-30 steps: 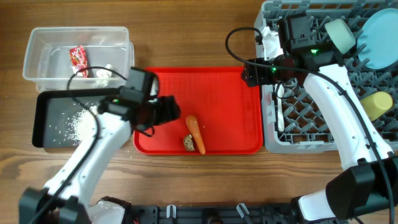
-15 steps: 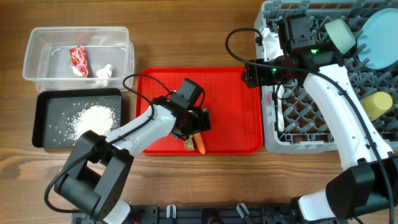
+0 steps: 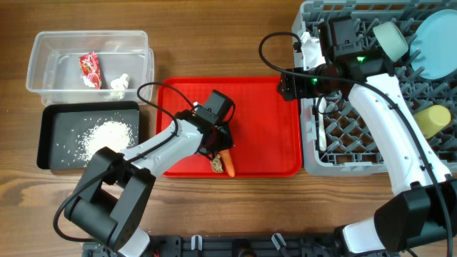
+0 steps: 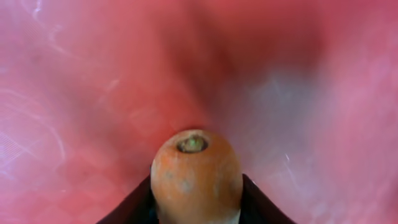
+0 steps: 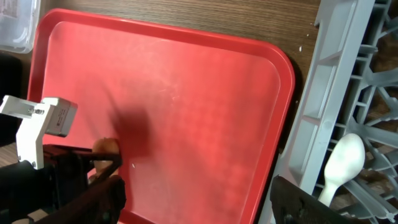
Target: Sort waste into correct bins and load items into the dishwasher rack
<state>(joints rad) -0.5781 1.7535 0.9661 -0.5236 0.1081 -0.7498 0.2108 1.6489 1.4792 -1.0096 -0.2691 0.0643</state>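
An orange carrot [image 3: 228,163] lies near the front edge of the red tray [image 3: 257,107], with a small brown food lump [image 3: 216,165] beside it. My left gripper [image 3: 221,148] is down over the carrot's thick end. In the left wrist view the carrot [image 4: 196,177] fills the gap, and both dark fingers [image 4: 134,208] press its sides. My right gripper [image 5: 199,199] hangs open above the tray's right side, holding nothing. The grey dishwasher rack [image 3: 335,153] holds a pale blue plate [image 3: 437,43], a mint bowl [image 3: 391,39], a yellow cup [image 3: 433,120] and a white spoon [image 3: 321,127].
A clear tub [image 3: 43,53] at the back left holds a red-and-white wrapper [image 3: 90,70] and a tissue [image 3: 119,84]. In front of it, a black tray [image 3: 53,153] holds rice grains [image 3: 103,135]. The left arm reaches across the red tray's left half.
My left arm swung right from beside the black tray to the carrot, and its jaws closed onto it. The right arm has not moved.
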